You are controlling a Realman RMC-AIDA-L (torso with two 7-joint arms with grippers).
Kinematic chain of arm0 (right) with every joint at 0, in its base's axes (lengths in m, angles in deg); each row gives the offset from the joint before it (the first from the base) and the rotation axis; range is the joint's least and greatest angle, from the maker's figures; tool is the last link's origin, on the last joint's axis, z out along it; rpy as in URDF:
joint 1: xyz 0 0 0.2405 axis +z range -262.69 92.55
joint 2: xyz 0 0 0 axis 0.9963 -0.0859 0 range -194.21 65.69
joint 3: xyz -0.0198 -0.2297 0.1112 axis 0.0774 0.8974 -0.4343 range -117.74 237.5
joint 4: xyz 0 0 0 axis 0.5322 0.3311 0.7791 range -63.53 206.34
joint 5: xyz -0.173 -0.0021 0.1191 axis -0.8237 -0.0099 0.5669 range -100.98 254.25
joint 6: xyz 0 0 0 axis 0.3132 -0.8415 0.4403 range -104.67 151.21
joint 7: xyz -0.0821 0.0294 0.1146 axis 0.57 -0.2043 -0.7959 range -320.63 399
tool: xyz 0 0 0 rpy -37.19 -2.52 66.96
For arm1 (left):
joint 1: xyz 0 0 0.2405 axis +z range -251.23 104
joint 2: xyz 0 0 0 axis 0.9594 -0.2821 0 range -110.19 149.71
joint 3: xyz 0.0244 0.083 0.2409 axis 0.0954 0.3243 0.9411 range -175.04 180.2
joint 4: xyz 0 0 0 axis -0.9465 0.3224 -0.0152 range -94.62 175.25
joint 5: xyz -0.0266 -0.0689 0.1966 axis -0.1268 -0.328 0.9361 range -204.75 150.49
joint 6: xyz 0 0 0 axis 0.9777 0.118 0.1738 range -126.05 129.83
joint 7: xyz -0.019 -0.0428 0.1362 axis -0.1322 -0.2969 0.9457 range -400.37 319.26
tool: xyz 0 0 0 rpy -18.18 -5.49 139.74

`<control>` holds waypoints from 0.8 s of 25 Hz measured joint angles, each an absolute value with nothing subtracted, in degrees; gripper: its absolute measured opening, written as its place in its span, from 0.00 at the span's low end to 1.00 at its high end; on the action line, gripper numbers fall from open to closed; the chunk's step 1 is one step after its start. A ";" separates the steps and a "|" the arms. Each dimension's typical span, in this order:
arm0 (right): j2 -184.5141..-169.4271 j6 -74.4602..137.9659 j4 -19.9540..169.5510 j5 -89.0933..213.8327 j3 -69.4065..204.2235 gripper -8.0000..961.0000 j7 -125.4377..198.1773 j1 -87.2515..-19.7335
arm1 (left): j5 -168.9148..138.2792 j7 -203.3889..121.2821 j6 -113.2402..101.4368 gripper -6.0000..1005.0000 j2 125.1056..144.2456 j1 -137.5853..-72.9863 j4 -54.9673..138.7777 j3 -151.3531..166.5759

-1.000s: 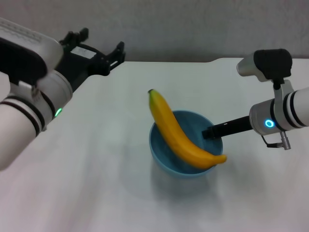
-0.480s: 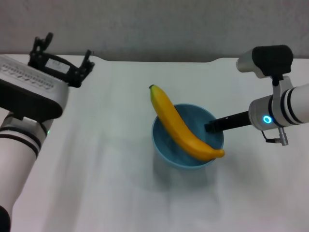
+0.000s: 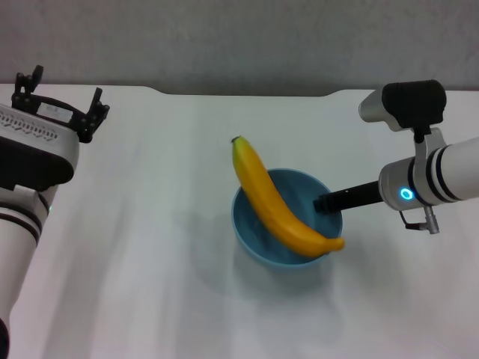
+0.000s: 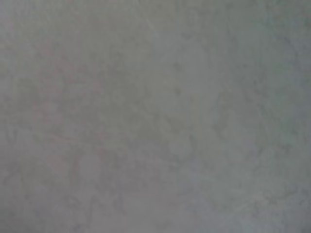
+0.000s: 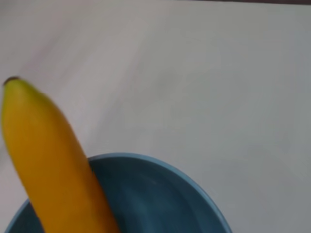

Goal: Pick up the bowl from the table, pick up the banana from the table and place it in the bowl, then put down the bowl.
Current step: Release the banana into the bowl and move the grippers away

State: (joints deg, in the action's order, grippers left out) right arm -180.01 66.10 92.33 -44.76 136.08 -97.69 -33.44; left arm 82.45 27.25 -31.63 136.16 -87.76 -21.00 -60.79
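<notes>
Head view first: the banana is already lying across the bowl, sitting a bit right of the frame's center on the white desk. It's longer than the bowl is wide, so the stem end pokes up and out past the rim toward the upper left, and the other tip hangs over the rim at the lower right. The right gripper comes in from the right edge of the frame and has its fingers clamped on the bowl's right-hand rim. Whether the bowl is actually resting on the desk or hovering just above it is hard to call from here. The left gripper is way off in the upper left corner, well apart from everything, fingers spread and holding nothing.

Left wrist view: just a flat grey blur, nothing useful in it.

Right wrist view: looks over the bowl's blue rim in the lower half of the frame, with the banana rising along the left side and bare desk filling the top. The arm's own fingers don't show here.

So the banana step looks done, and this is the putting-down part. The next move probably calls for settling the bowl flat and level so the overhanging banana doesn't tip out, then letting go of the rim and backing off.
</notes>
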 joint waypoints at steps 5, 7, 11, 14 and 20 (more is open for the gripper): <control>-180.17 65.80 90.53 -44.51 136.17 0.08 -97.94 -32.77 | 82.45 27.58 -31.78 0.89 136.29 -87.53 -20.69 -60.56; -180.19 65.89 90.50 -44.49 136.17 0.09 -98.00 -32.72 | 82.45 27.58 -31.78 0.89 136.31 -87.52 -20.62 -60.46; -180.21 66.01 90.35 -44.19 136.23 0.09 -97.99 -32.46 | 82.39 27.44 -31.81 0.89 136.32 -87.57 -20.13 -59.94; -180.50 66.58 89.93 -43.70 136.72 0.09 -97.83 -32.11 | 82.36 27.19 -31.98 0.89 136.31 -87.43 -20.10 -59.41; -180.66 67.06 89.52 -41.40 139.18 0.10 -97.80 -32.08 | 82.07 27.11 -32.40 0.89 136.30 -87.64 -19.80 -58.71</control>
